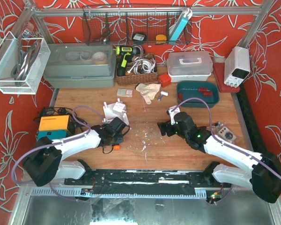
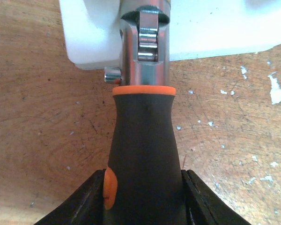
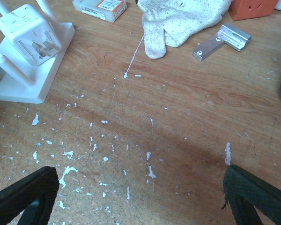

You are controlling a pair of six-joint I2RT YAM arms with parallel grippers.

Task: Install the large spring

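The left gripper (image 2: 143, 190) is clamping the black-and-orange handle of a tool (image 2: 143, 136), whose metal head is lying at the edge of a white stand (image 2: 89, 42) on the desk (image 2: 47, 140). The right gripper (image 3: 140, 192) is hanging wide open, holding nothing. What look like red springs (image 1: 203, 91) are lying in a teal tray (image 1: 196, 100), well apart from both arms. Because the grip is sitting low on the handle, the tool risks pivoting and nudging the light stand aside.
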